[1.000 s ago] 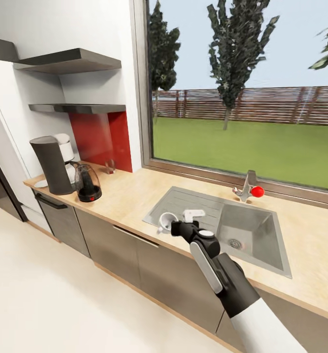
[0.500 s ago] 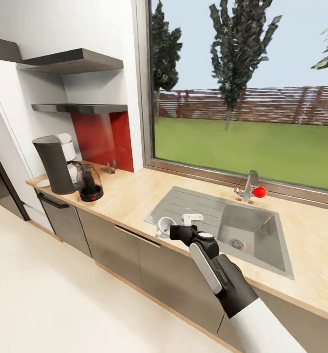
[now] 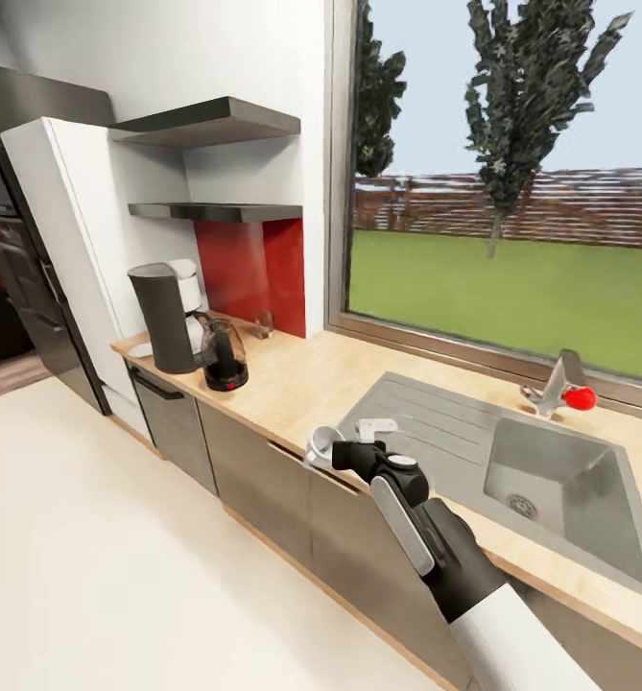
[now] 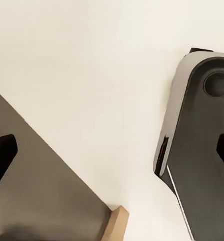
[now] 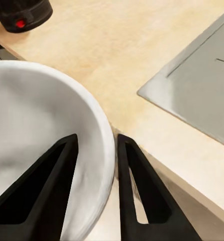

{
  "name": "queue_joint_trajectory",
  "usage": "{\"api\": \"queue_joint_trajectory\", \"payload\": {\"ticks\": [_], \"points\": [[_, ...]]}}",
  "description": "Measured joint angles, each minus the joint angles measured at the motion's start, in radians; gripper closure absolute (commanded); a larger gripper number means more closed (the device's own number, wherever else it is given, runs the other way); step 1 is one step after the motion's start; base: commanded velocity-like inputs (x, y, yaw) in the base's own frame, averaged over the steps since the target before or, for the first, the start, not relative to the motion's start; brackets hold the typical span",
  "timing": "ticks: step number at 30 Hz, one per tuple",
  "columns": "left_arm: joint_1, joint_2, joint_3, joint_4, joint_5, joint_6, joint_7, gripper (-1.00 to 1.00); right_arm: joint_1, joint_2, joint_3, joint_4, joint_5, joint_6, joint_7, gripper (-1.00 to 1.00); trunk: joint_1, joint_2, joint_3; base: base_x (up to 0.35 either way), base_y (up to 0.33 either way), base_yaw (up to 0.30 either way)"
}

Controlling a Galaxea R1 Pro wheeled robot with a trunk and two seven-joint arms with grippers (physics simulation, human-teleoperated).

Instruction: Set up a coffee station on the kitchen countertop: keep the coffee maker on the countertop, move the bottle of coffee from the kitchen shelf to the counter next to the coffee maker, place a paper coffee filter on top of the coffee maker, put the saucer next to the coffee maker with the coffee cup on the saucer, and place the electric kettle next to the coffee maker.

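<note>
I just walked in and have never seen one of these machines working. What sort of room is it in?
A home kitchen, rendered in a simulator. A long wooden countertop over grey cabinets holds a steel sink with a tap below a big garden window, and a coffee maker and glass kettle stand near the wall shelves.

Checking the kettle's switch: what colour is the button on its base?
Red, on the kettle's dark base; clearest in the right wrist view.

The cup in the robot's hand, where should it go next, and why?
Probably carry it on toward the coffee maker. The right gripper pinches the coffee cup by its rim, one finger inside and one outside, above the kitchen countertop edge near the sink. The coffee maker and electric kettle stand at the far end.
</note>
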Motion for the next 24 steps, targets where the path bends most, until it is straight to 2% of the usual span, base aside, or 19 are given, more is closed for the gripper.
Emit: {"api": "queue_joint_trajectory", "payload": {"ticks": [24], "points": [[0.0, -0.007, 0.003, -0.003, -0.001, -0.003, 0.0, -1.0, 0.0, 0.0, 0.0, 0.002, 0.0, 0.0, 0.0, 1.0, 0.0, 0.0, 0.02, 0.228, 0.253, 0.244]]}}
